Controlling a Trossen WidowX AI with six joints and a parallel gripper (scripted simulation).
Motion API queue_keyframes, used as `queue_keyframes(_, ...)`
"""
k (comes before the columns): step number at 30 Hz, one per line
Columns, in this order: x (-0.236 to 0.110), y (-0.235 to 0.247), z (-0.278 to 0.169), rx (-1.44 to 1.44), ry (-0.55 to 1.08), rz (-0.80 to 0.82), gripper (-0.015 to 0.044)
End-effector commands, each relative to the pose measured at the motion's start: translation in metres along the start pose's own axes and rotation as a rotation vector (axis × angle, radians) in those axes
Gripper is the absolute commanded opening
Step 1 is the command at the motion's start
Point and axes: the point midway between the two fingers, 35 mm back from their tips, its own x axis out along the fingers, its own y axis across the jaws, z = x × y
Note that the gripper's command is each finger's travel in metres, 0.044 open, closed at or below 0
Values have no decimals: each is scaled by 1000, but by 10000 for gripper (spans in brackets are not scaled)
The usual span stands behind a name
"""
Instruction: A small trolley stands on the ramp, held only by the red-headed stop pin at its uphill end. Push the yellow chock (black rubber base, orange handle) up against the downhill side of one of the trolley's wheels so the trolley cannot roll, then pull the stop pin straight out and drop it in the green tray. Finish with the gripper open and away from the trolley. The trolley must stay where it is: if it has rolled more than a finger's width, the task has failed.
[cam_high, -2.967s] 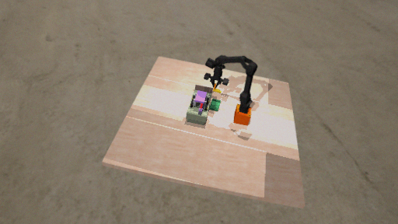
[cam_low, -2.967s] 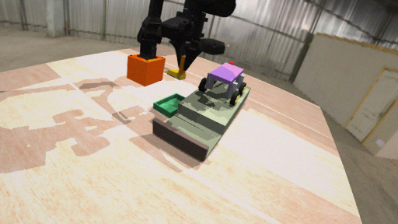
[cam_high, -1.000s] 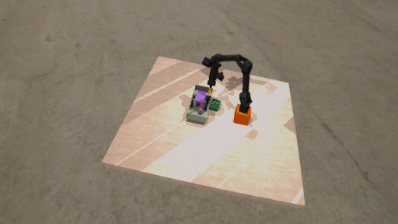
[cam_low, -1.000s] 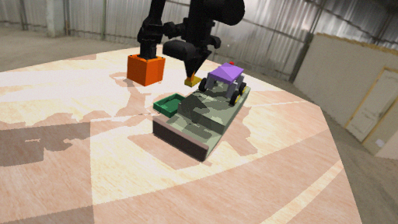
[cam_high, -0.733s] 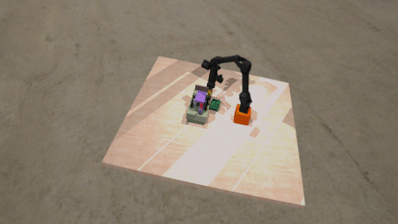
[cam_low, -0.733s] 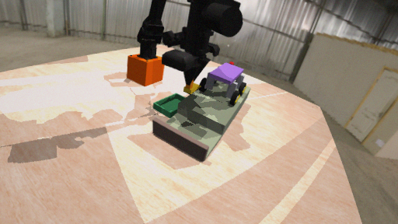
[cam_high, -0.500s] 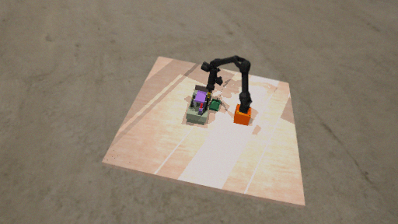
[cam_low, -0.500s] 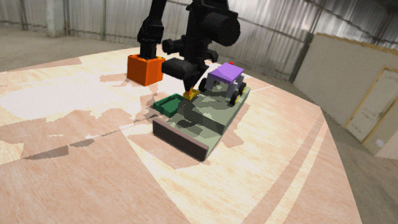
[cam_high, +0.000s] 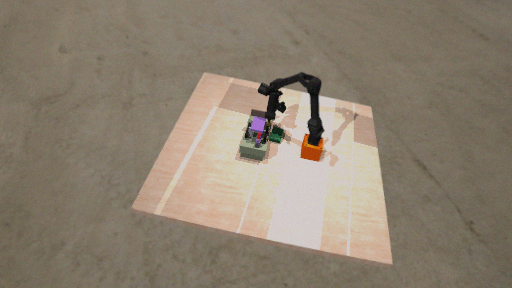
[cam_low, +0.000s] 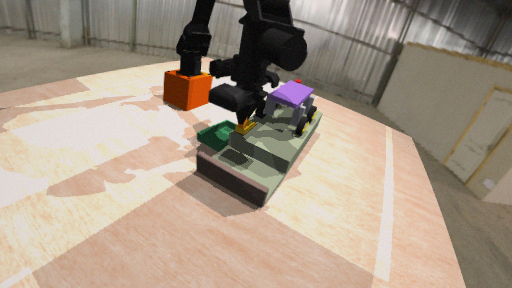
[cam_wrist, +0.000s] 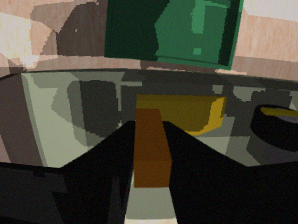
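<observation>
Ramp first: the grey-green sloped ramp block (cam_low: 270, 160) sits left of the middle of the pale wooden tabletop (cam_low: 125, 225) in the top view, nearer the far edge than the near one. On its upper part stands the small trolley with the purple flat top and black wheels (cam_low: 292, 102), and the red-headed stop pin (cam_low: 298, 81) shows just behind it at the uphill end — small, only its red head can be made out.

Moving right, the black parallel-jaw gripper (cam_low: 245, 117) points straight down at the ramp edge that faces the arm, downhill of the trolley. Its fingers are pinched nearly shut on the orange handle (cam_wrist: 149, 149) of the yellow chock (cam_wrist: 180, 111) — the wrist view shows that handle clamped between the two dark fingers, with the yellow body low over the ramp surface and a black wheel (cam_wrist: 276, 129) off to the right, apart from it.

Just beside the ramp, on the arm's side, lies the green rectangular tray (cam_low: 216, 134). Further right stands the orange cube pedestal (cam_high: 306, 153) carrying the arm.
</observation>
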Motion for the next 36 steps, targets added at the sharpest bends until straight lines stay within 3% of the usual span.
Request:
queue_keyframes(1,0,-5,0,4,3,-3,0)
queue_keyframes(36,1,-31,0,0,-1,1,0)
